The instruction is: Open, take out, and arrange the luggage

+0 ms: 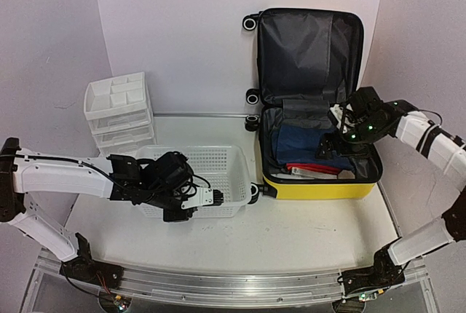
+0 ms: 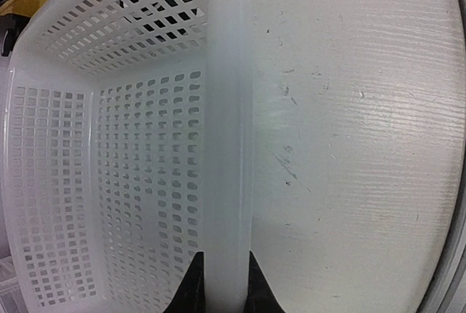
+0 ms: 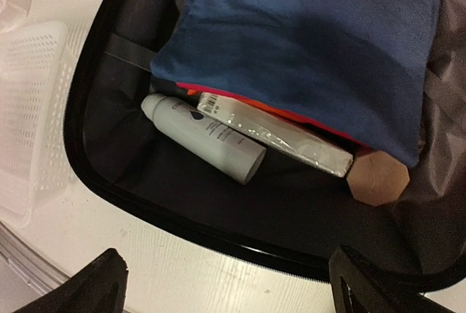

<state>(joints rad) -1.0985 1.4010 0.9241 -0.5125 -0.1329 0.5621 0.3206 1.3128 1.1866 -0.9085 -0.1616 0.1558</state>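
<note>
Two hands are in play, but only the right hand [image 1: 336, 138] is placed for the luggage [image 1: 320, 185]. It hangs over the open lower shell at the right rear of the worktop, the lid propped upright behind, with its fingers spread wide and nothing between them. Straight below it lie a folded blue cloth [image 3: 306, 44] and, nearer the shell's front wall, a white bottle [image 3: 204, 137]. The bottle's long axis runs aslant to the line between the fingers, so a wrist turn would likely be needed to close across it. The left hand [image 2: 222, 291] is clamped on the near rim of the white basket [image 1: 226, 154], which stands just left of the luggage, well apart from the contents.
</note>
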